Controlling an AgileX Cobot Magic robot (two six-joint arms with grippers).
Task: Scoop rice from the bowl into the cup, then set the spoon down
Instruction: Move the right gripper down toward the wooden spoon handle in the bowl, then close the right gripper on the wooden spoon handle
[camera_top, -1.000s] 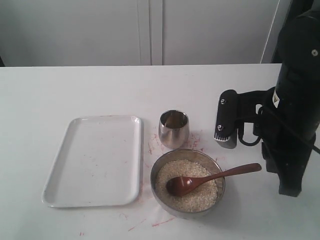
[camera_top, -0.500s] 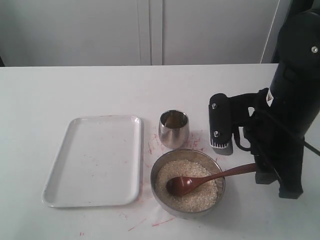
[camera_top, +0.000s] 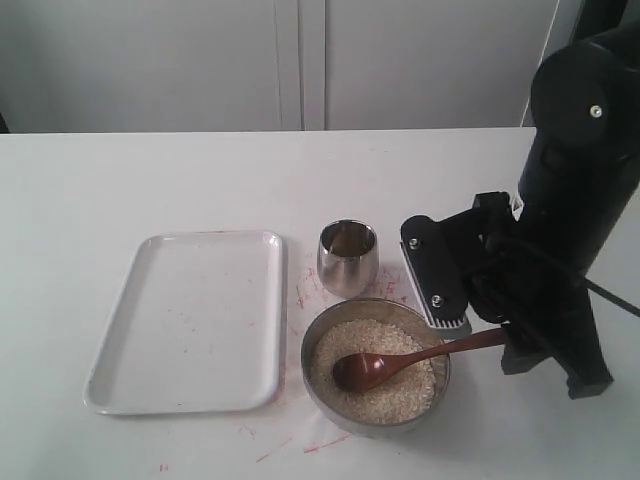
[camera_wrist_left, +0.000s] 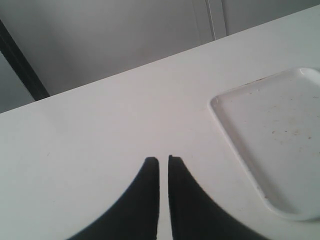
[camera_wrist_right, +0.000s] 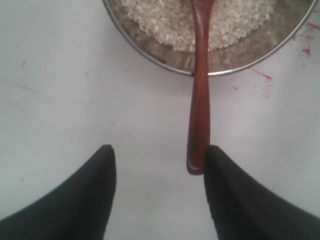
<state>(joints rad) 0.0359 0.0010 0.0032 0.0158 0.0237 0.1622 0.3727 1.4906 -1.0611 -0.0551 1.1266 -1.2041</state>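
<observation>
The wide steel bowl (camera_top: 375, 415) holds off-white rice (camera_top: 400, 385), also seen in the right wrist view as rice (camera_wrist_right: 170, 20) in the bowl (camera_wrist_right: 240, 65). The dark wooden spoon (camera_top: 400, 362) lies with its oval end in the rice and its handle over the bowl's right rim. My right gripper (camera_wrist_right: 159, 152) is open above the handle's tip; the spoon (camera_wrist_right: 198, 110) lies nearer one finger (camera_wrist_right: 225, 175). The small steel cup (camera_top: 347, 257) stands just behind the bowl. My left gripper (camera_wrist_left: 163, 160) is shut, empty, above bare table.
A white rectangular tray (camera_top: 130, 330) lies left of the bowl and cup; its corner (camera_wrist_left: 235, 115) shows in the left wrist view. Red marks stain the table around the bowl. The right arm's black body (camera_top: 580, 200) rises at the right edge.
The right arm has swung left, bringing its open fingers above the end of the spoon's handle. Spoon, bowl and cup have not moved.
</observation>
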